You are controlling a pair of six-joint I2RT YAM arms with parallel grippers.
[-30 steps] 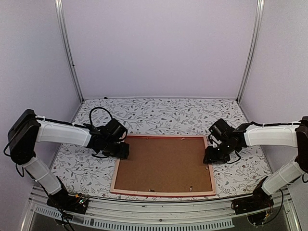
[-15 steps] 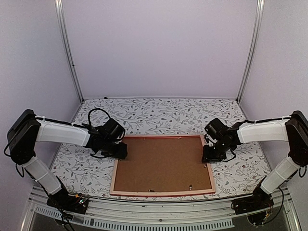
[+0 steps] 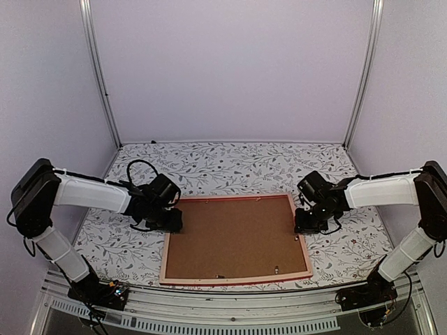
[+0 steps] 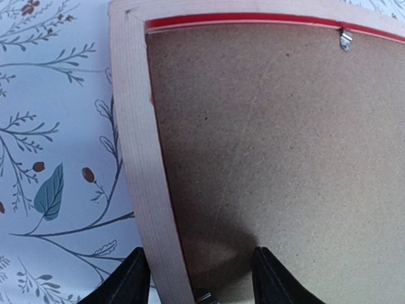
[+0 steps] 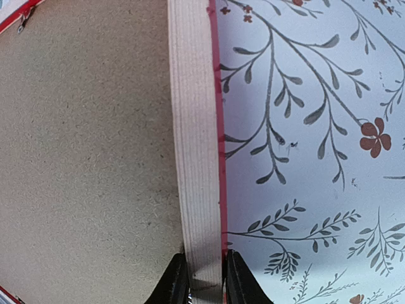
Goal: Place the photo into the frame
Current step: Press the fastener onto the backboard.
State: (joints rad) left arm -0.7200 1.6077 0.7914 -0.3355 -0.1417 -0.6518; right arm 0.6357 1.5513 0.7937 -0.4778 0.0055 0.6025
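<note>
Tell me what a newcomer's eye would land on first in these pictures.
First, the frame, lying face down in the middle of the floral table, with its brown backing board facing up. Next, the two arms reaching it from either side: the right gripper pinches the right rail, while the left gripper sits open astride the left rail.

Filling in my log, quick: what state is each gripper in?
Left gripper: open, straddling the frame rail.
Right gripper: closed on the frame rail.
</note>
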